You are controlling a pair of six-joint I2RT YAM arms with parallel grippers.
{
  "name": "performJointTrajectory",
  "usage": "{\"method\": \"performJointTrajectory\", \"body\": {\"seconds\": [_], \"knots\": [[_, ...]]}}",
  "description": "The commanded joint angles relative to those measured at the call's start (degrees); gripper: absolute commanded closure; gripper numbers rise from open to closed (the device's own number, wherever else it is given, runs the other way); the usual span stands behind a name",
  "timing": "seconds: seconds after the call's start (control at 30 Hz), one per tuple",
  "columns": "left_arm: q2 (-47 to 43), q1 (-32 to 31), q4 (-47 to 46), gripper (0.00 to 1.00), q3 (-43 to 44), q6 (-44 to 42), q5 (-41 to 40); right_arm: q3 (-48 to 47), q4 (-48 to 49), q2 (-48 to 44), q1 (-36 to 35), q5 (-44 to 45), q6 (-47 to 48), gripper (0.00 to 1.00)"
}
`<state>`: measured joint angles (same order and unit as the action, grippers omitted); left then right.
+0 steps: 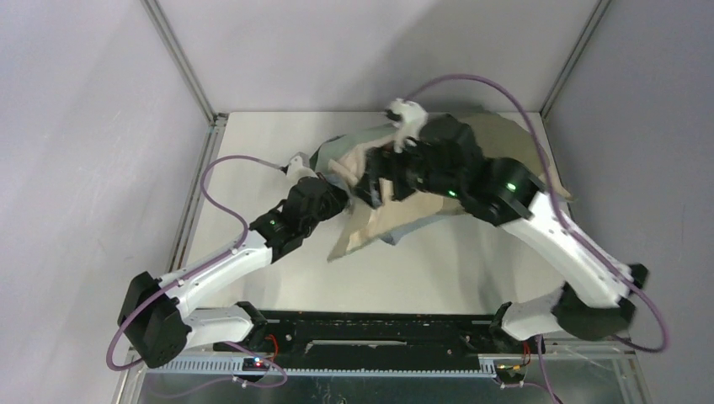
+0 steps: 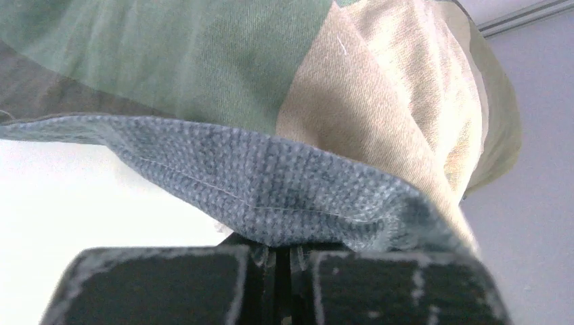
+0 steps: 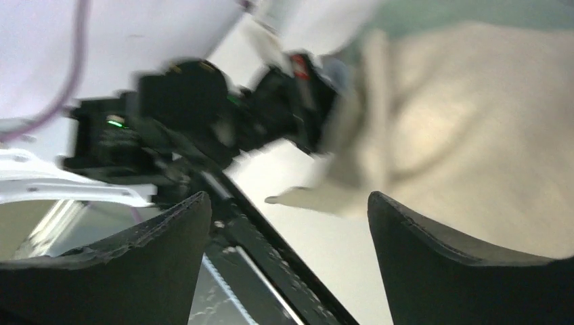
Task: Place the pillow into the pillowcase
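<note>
The pillowcase (image 1: 421, 217) lies crumpled at the middle back of the table, patched green, beige and olive outside with blue-grey cloth on the other side. No pillow is in plain view. My left gripper (image 1: 337, 196) is shut on the pillowcase's blue-grey hem (image 2: 271, 186) and holds it lifted; cream cloth (image 2: 379, 101) shows behind the hem. My right gripper (image 1: 379, 181) hovers over the opening, open and empty (image 3: 288, 237), with beige cloth (image 3: 474, 122) beyond its right finger.
The table (image 1: 278, 143) has grey walls on three sides with metal corner posts (image 1: 181, 59). A black rail (image 1: 379, 324) runs along the near edge between the arm bases. Purple cables (image 1: 471, 84) loop above the arms.
</note>
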<state>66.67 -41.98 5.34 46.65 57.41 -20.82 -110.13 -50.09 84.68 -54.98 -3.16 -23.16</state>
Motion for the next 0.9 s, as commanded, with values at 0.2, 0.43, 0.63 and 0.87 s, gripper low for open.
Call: {"method": "performJointTrajectory", "body": {"seconds": [0.2, 0.43, 0.63, 0.87], "knots": [[0.0, 0.6, -1.4, 1.0, 6.6, 1.6, 0.2, 41.8, 6.4, -30.9, 18.2, 17.4, -12.4, 0.06], [-0.1, 0.7, 0.9, 1.0, 8.2, -0.6, 1.3, 64.5, 22.3, -38.3, 35.4, 2.4, -15.4, 0.01], [-0.4, 1.0, 2.8, 1.0, 8.6, -2.8, 2.2, 74.1, 41.3, -37.4, 42.3, -5.2, -20.7, 0.01], [-0.9, 2.0, 4.4, 1.0, 8.2, -4.2, 3.8, 78.0, 56.8, -34.3, 41.3, -3.5, -27.2, 0.01]]}}
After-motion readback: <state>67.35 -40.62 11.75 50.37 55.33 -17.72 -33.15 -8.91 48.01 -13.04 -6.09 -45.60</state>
